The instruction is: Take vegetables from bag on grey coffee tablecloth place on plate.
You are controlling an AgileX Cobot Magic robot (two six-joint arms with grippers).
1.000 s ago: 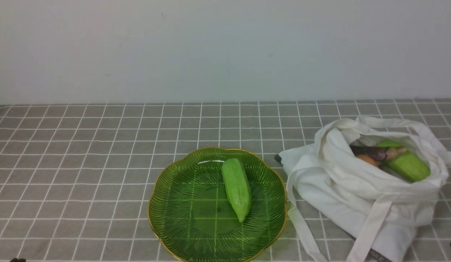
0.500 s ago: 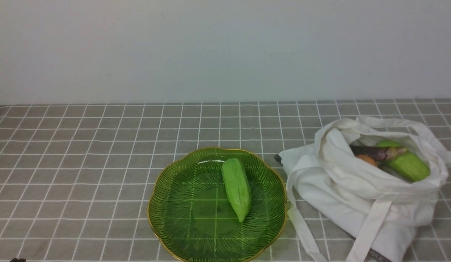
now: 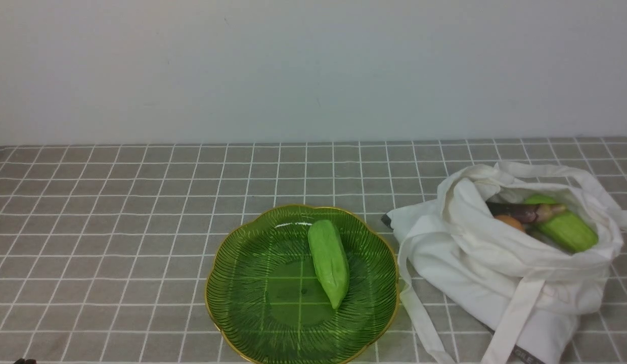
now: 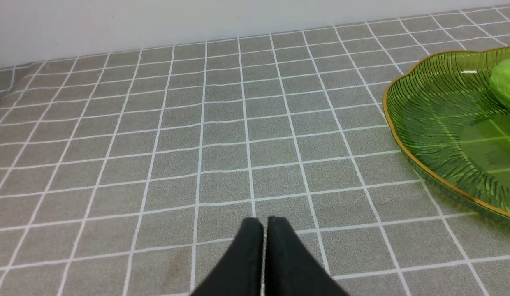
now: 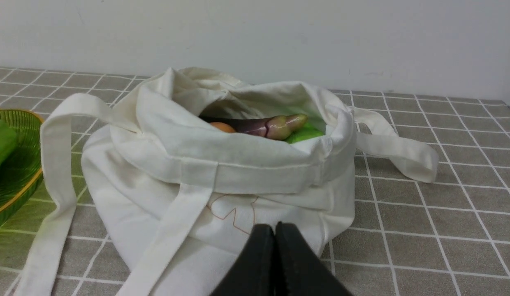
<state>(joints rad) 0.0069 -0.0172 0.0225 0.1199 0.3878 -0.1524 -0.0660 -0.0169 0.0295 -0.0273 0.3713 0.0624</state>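
One light green gourd (image 3: 328,262) lies on the green glass plate (image 3: 242,298) at the front middle of the checked tablecloth (image 3: 116,227). The white bag (image 3: 495,263) sits open to the plate's right. Inside it are a second green gourd (image 3: 566,228), a purplish stalk (image 3: 521,211) and a small orange vegetable (image 3: 509,222). In the right wrist view the bag (image 5: 222,164) holds the stalk (image 5: 263,124), and my right gripper (image 5: 275,228) is shut and empty just before it. My left gripper (image 4: 265,222) is shut and empty over bare cloth, with the plate (image 4: 427,119) off to one side.
A plain white wall runs along the back of the table. The bag's long straps (image 3: 419,313) trail onto the cloth between bag and plate, and another strap (image 5: 397,150) lies on the bag's other side. A dark bit of the left arm (image 3: 24,361) shows at the bottom left corner.
A dark part of the right arm at the bottom right edge of the front view has gone out of sight. Plate, gourd and bag have not moved.
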